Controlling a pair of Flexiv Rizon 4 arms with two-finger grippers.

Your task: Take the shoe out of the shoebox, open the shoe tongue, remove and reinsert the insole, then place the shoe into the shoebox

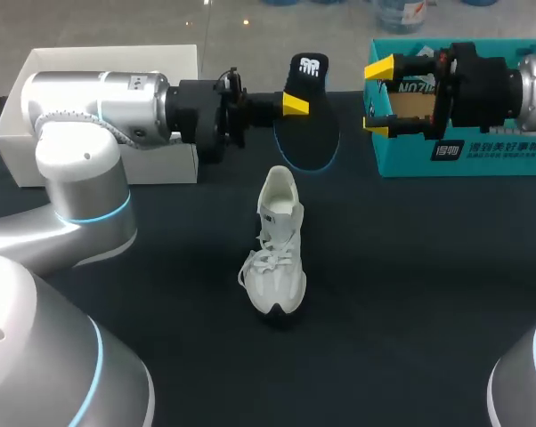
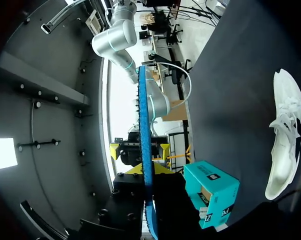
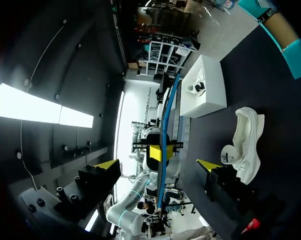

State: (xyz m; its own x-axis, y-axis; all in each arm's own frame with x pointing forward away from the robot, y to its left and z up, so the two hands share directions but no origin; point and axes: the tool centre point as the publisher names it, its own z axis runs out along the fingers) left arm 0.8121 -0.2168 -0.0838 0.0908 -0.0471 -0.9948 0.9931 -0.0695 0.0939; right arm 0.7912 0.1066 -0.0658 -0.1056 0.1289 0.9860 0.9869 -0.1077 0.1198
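A white sneaker (image 1: pixel 277 245) stands on the dark table, toe toward the front edge, also seen as the sneaker (image 2: pixel 285 135) and the sneaker (image 3: pixel 245 142). My left gripper (image 1: pixel 296 104) is shut on a black insole (image 1: pixel 311 107) with a blue rim, held up in the air behind the shoe. In the left wrist view the insole (image 2: pixel 144 125) runs edge-on out from my left gripper (image 2: pixel 145 170). My right gripper (image 1: pixel 377 96) stands wide open just right of the insole, with nothing between its fingers. Ahead of my right gripper (image 3: pixel 158 165), the insole (image 3: pixel 169 120) shows edge-on.
A teal shoebox (image 1: pixel 464 156) stands at the back right, behind my right gripper. At the back left stands a white box (image 1: pixel 108 62), partly hidden by my left arm; another shoe shows in the white box (image 3: pixel 210 85).
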